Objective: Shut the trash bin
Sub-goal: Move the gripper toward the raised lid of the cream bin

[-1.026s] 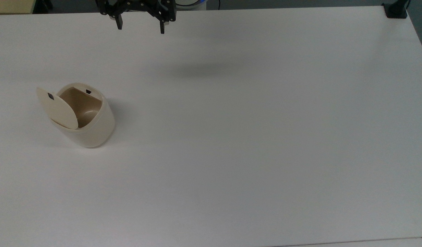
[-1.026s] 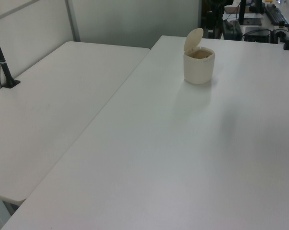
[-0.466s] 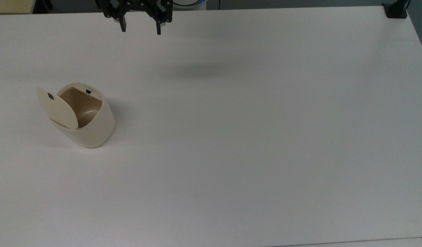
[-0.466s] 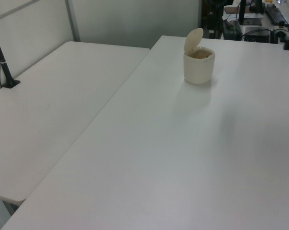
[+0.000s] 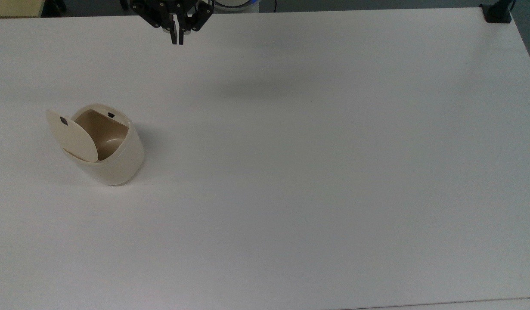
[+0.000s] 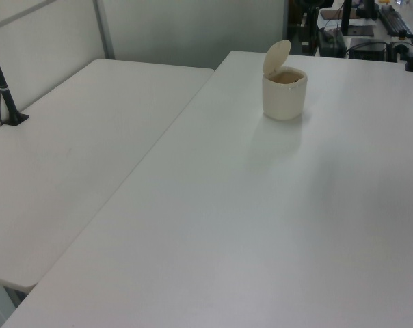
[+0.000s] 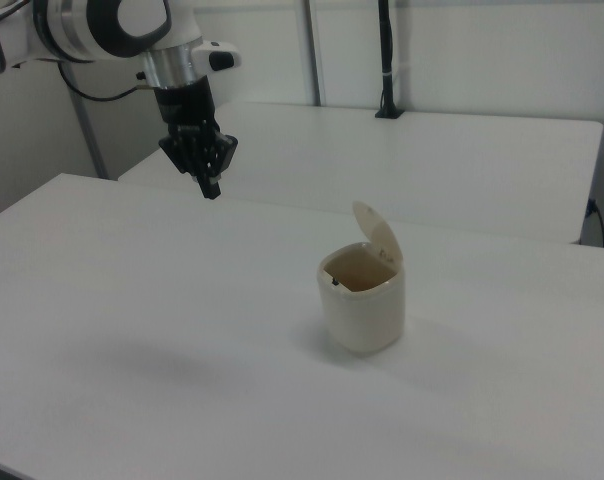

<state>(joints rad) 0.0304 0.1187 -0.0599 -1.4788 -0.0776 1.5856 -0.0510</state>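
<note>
With its jaws pressed together on nothing, the gripper [image 5: 177, 41] is hanging at the top view's upper edge, well apart from the trash bin [image 5: 104, 144], which is sitting lower left, its lid [image 5: 72, 135] standing open on the left side.

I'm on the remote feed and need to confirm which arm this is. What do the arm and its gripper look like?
The arm is glossy white with rounded segments, black joint rings and a silver-grey wrist collar. A small black patch marks the white housing beside the wrist. The gripper is all black: an angular, linkage-like body tapering to two slim dark fingers. A dark cable hangs behind the arm in the right view.
</note>
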